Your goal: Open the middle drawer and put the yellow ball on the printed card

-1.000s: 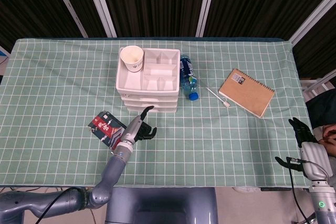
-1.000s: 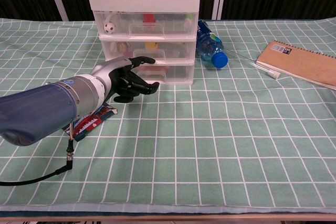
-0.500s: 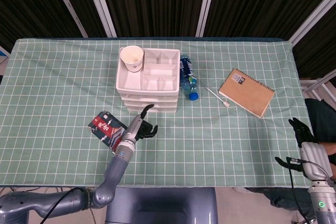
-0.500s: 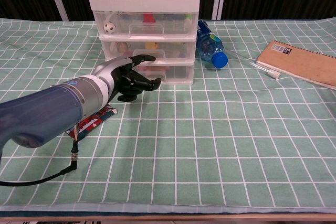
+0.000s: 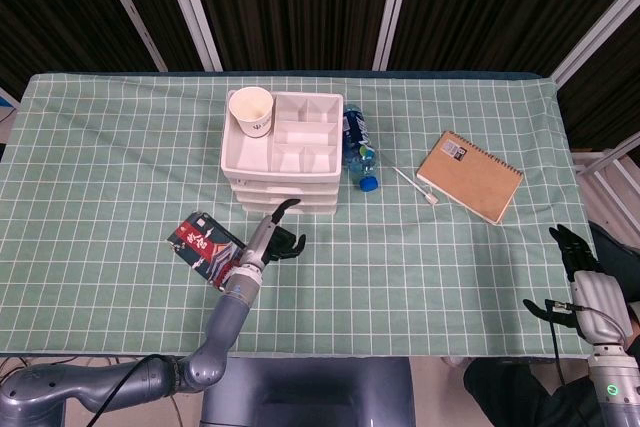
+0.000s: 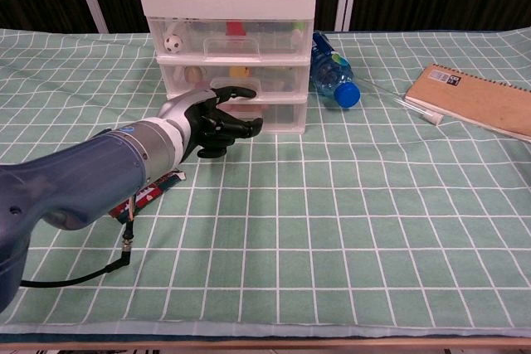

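Right hand (image 5: 583, 282) rests at the near right worktop (image 5: 420, 267) edge, fingers loosely apart, holding nothing. Left hand (image 6: 217, 122) is empty, its fingers (image 6: 241, 92) spread and reaching at the middle drawer (image 6: 236, 79), which is closed. Printed card (image 5: 205, 247) lies beside the left forearm. Yellow ball (image 6: 241, 73) sits inside the middle drawer.

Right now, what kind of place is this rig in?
Likely a lab test bench, not a home: a table under a green grid cloth, dark slatted panels behind, and staged props such as a small drawer unit, a notebook and a bottle.
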Action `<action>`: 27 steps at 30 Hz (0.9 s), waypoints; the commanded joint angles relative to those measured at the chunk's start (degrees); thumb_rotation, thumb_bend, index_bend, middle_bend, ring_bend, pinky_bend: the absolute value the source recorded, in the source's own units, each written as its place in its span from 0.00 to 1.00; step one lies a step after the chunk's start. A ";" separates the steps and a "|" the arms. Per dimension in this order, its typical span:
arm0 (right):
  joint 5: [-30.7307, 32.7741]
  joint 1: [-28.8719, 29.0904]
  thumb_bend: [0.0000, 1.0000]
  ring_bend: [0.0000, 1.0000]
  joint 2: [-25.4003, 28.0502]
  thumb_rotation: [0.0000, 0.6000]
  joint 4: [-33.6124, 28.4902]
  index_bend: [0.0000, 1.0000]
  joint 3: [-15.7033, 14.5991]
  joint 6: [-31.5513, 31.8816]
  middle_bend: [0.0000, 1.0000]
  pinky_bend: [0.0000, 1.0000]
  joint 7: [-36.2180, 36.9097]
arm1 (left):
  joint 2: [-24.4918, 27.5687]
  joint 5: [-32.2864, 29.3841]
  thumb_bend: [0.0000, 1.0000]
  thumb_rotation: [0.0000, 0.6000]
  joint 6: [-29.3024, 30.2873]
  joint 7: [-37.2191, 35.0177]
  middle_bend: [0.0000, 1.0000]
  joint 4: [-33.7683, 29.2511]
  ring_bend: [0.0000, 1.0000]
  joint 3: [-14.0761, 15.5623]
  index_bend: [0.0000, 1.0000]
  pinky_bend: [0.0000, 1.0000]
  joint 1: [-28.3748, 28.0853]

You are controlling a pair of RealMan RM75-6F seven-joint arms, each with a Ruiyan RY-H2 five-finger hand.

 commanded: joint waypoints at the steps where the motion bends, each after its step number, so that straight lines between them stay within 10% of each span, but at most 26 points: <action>1: 0.01 -0.01 0.04 0.00 0.00 1.00 -0.04 0.00 0.01 0.02 0.00 0.22 0.01 | -0.35 0.24 0.46 1.00 -0.22 -0.43 0.98 0.47 1.00 -0.05 0.11 1.00 -0.19; 27: 0.37 0.01 0.04 0.00 0.32 1.00 -0.54 0.00 -0.01 -0.49 0.00 0.22 0.33 | -0.61 3.70 0.46 1.00 -1.77 -4.50 0.99 0.35 1.00 2.18 0.19 1.00 0.88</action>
